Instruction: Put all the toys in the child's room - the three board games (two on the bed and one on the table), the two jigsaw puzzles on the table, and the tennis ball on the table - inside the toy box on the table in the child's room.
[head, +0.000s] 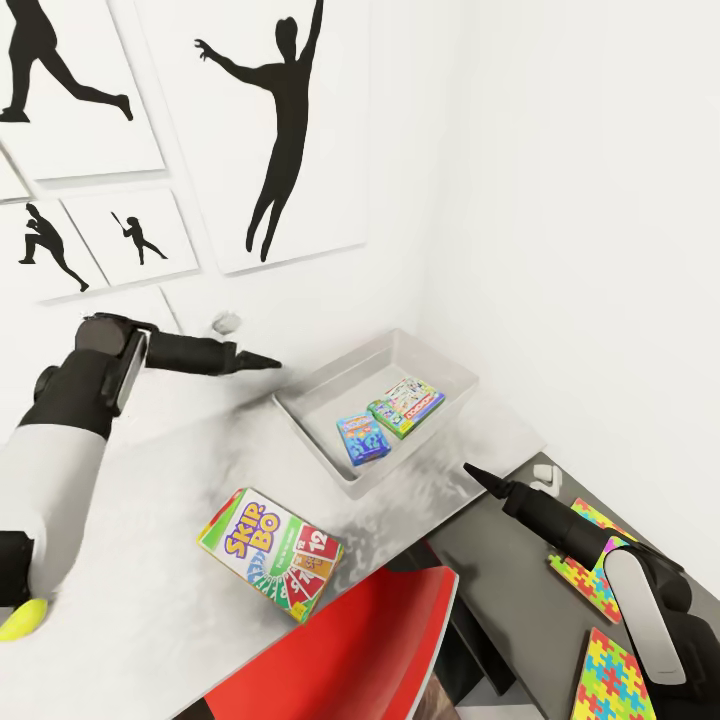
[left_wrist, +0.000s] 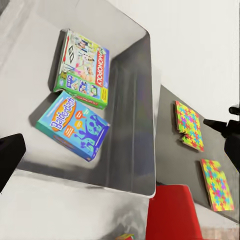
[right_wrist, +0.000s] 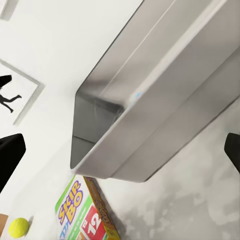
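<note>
Both grippers are seen empty, nothing being held between their dark fingers. The right gripper (head: 470, 468) hovers just off the near corner of the toy box (head: 310, 435); its fingertips appear close together in the head view, yet are seen far apart at the edges of its own wrist view, so it is judged open. The left gripper (head: 272, 365) points at the box's far side, and how far it is open cannot be told.

Nearest on the table (head: 150, 560), the tennis ball (head: 22, 620) is seen at the left edge; it is judged light, fuzzy and liable to roll, best pinched across its middle. Just beyond lies the Skip-Bo box (head: 270, 553), a thin, stiff, glossy carton lying flat, probably light and slippery; an edge grip across its short side would be called for. On the lower dark wing the two jigsaw puzzles (head: 585, 560) are laid flat, thin rigid boards offering little to grasp except an edge.

Farther off, the smooth translucent grey bin with sloping walls already holds the blue game box (left_wrist: 73, 125) and the green Monopoly box (left_wrist: 82, 68), side by side.
</note>
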